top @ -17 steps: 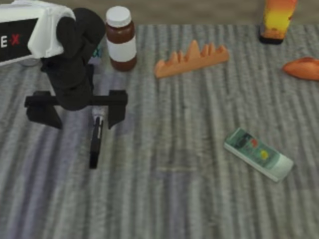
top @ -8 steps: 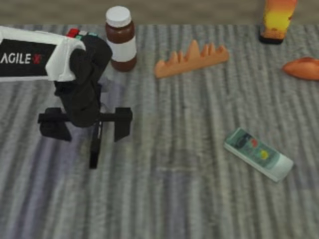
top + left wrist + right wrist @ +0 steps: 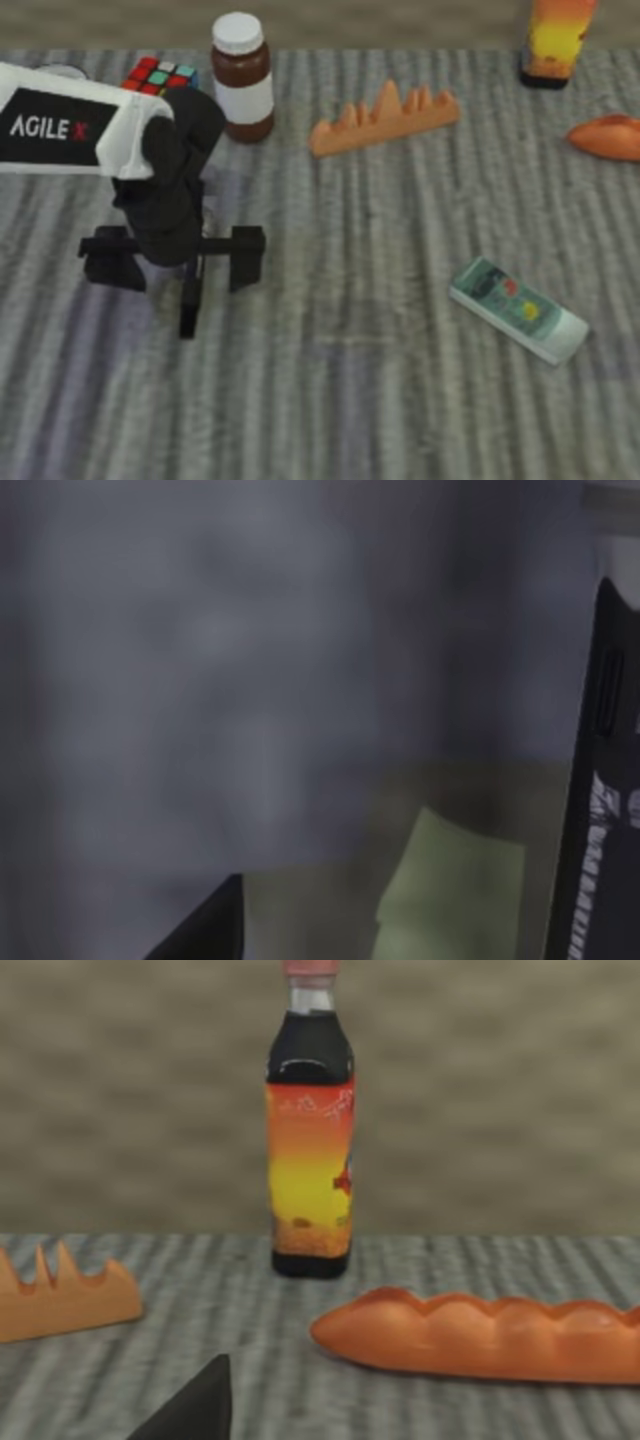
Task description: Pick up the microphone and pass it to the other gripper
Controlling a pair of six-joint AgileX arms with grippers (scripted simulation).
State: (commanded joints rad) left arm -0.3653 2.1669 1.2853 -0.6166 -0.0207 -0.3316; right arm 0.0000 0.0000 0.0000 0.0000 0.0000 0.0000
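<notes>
- Top view: left gripper (image 3: pixel 172 258) sits low over the microphone (image 3: pixel 190 297) at the table's (image 3: pixel 360 400) left side, fingers spread wide, one each side of the handle's upper part. The black handle lies flat on the table, pointing toward the near edge; the head is hidden under the arm. Behind: Rubik's cube (image 3: pixel 158 75), brown jar (image 3: pixel 241 77), orange spiked block (image 3: pixel 385 118). Green-white remote (image 3: pixel 518 309) lies well right.
- Left wrist view: blurred grey; one black fingertip (image 3: pixel 205 930) visible.
- Right wrist view: sauce bottle (image 3: pixel 311 1150), bread loaf (image 3: pixel 480 1333); the right gripper's spread cannot be told.
</notes>
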